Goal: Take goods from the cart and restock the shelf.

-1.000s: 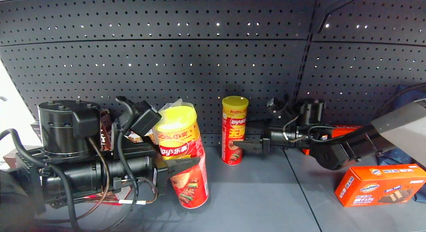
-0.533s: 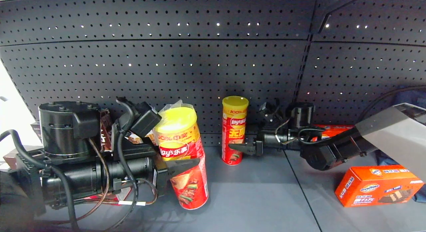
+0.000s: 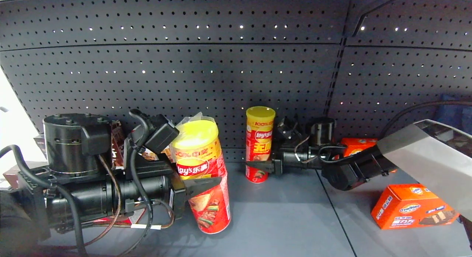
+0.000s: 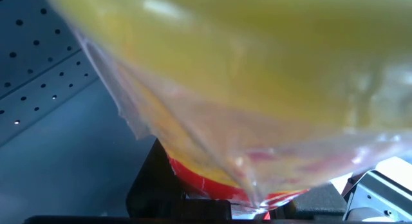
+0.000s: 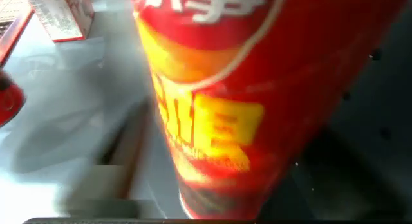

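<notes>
Dark shelf deck (image 3: pixel 280 212), lower centre: left gripper (image 3: pixel 202 181) clamped the tilted near can (image 3: pixel 199 157); right gripper (image 3: pixel 258 164) sat at the far can (image 3: pixel 260 135), grip unreadable; a nudge could've toppled it

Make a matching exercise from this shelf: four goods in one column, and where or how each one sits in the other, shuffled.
Goods:
1. near chip can
2. far chip can
3. near orange box
4. far orange box

Place or state:
A. upright by the pegboard
B. far back on the right, partly hidden
C. tilted, held by the left gripper
D. lying at the front right of the shelf

Pairs: 1-C, 2-A, 3-D, 4-B
</notes>
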Robot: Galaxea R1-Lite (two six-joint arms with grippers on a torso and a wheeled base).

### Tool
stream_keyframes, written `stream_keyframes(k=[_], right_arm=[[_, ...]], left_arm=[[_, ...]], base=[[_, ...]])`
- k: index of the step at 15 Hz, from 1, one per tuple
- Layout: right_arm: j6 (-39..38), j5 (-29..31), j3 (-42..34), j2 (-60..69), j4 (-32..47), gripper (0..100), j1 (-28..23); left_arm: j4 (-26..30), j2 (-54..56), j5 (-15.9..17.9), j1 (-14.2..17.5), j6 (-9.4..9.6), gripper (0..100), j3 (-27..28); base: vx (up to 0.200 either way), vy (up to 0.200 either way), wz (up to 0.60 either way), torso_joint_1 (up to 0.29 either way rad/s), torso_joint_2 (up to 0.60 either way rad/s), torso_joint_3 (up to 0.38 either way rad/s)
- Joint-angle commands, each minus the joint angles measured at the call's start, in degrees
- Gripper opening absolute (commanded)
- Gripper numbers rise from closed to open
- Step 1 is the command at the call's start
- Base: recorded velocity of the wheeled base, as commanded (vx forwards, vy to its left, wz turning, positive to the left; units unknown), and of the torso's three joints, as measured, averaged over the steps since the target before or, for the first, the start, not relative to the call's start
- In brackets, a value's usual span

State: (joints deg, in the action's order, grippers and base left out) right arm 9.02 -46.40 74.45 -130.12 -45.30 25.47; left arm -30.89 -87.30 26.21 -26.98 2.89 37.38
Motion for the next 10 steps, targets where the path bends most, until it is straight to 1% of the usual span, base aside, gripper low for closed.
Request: stream_keyframes(k=[1,6,10], right_arm=[[-0.1,0.4,0.3,0.0,-0.1,0,0.4],[-0.1,0.5,-2.8,3.7,-0.5,0,0.5],[-0.2,0.7,-7.7,11.6,-0.1,0,0.9]], left_arm=[[0.0,0.2,0.0,0.0,0.01,0,-0.1],[0.0,0.4,0.0,0.0,0.01,0,-0.1],[0.0,0.5,-0.1,-0.3,0.01,0,0.0]], base=[[0.000,0.000,0.00,0.000,0.00,0.000],[0.000,0.000,0.00,0.000,0.00,0.000],[0.000,0.000,0.00,0.000,0.00,0.000]])
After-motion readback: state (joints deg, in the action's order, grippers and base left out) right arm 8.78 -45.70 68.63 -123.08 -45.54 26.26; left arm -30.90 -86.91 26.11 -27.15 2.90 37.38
